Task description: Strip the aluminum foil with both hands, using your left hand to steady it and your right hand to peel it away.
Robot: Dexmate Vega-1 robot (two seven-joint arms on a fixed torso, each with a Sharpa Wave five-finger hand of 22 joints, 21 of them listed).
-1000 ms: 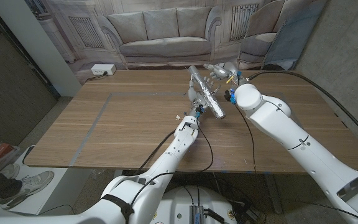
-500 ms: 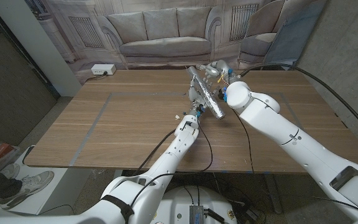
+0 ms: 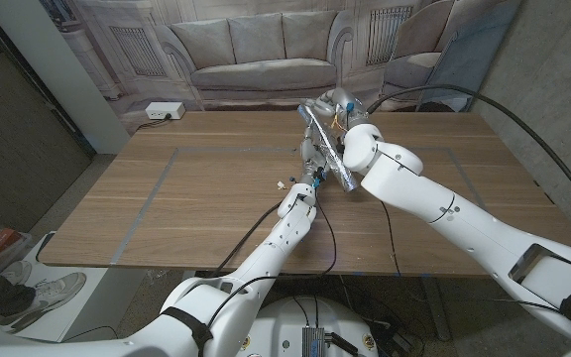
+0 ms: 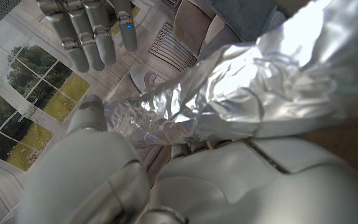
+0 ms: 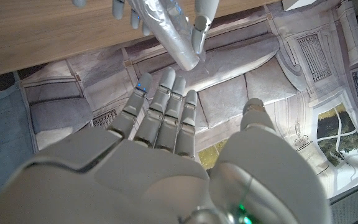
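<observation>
Left hand [image 3: 310,167] grasps foil roll [image 3: 327,149]; right hand [image 5: 166,118] nearing it, fingers together — advise pinching loose foil end, peeling steadily.

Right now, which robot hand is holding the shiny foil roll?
The left hand holds the foil roll. The right hand is open, fingers straight, not touching it.

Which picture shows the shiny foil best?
The left wrist view: the crinkly foil is big and close, held by the left hand. The head view shows it small, as a roll. The right wrist view shows one end beyond the right hand.
</observation>
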